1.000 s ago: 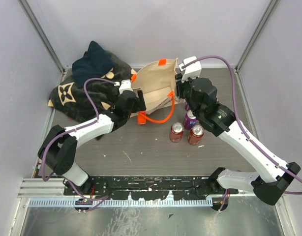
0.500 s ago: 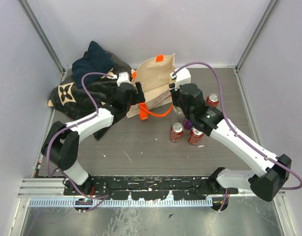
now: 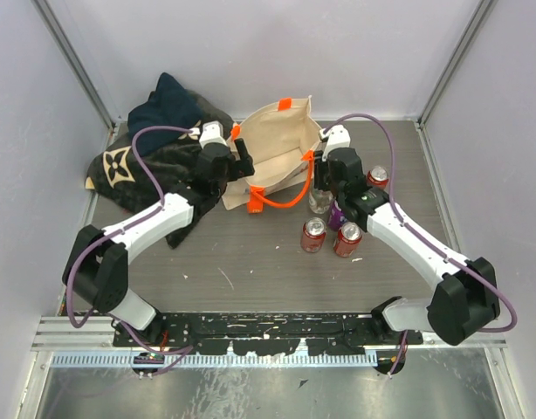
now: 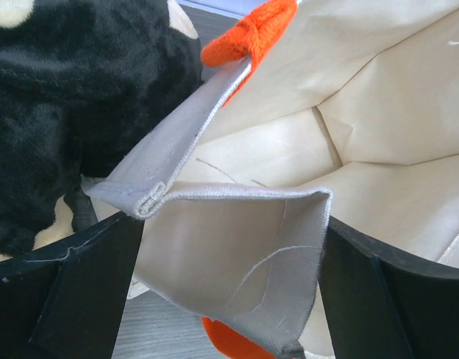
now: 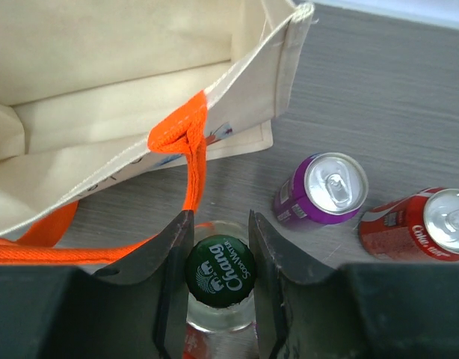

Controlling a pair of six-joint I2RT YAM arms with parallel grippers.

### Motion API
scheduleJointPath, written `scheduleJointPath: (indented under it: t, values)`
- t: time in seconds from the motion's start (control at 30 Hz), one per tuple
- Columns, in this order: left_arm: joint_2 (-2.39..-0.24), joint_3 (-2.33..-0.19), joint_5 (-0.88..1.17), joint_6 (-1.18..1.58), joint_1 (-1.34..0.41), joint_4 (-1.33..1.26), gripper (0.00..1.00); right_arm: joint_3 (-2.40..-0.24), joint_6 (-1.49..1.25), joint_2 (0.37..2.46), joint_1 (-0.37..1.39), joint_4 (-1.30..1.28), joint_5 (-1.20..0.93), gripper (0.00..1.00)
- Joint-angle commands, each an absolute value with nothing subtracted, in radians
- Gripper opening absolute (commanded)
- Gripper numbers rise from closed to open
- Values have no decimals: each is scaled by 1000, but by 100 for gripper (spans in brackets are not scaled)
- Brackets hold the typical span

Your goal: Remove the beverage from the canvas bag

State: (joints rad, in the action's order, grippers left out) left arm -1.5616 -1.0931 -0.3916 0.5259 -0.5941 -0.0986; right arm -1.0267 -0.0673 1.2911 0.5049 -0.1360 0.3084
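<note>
step: bottle [image 5: 220, 278] judged already out of the canvas bag [image 3: 277, 144]; setting down on the table [image 3: 250, 253] remains.
bottle position: outside the bag, just beside its near right corner and the orange handle [image 5: 186, 161], near the purple can [image 5: 323, 188] and a red can [image 5: 431, 224]; base contact with the table cannot be told.
right tool [image 5: 219, 247]: closed on the bottle neck, a finger at each side of the green cap.
left tool [image 4: 229, 254]: open around a folded stretch of bag rim.
handling: bottle to be lowered upright, clear of cans and strap; release advised only once the base is seated.
materials: bottle, clear smooth glass, probably slippery, round metal cap; bag, cream woven canvas, stitched hems, limp; cans, glossy cylinders.
</note>
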Motion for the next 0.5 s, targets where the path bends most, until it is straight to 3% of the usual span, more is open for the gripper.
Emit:
scheduleJointPath:
  t: [0.0, 0.47]
  values:
    - [-1521, -1079, -402, 523, -589, -95, 98, -1033, -111, 1276, 492, 95, 240, 0]
    - [-1431, -1051, -390, 522, -589, -87, 98, -888, -92, 1317, 491, 261, 198, 1]
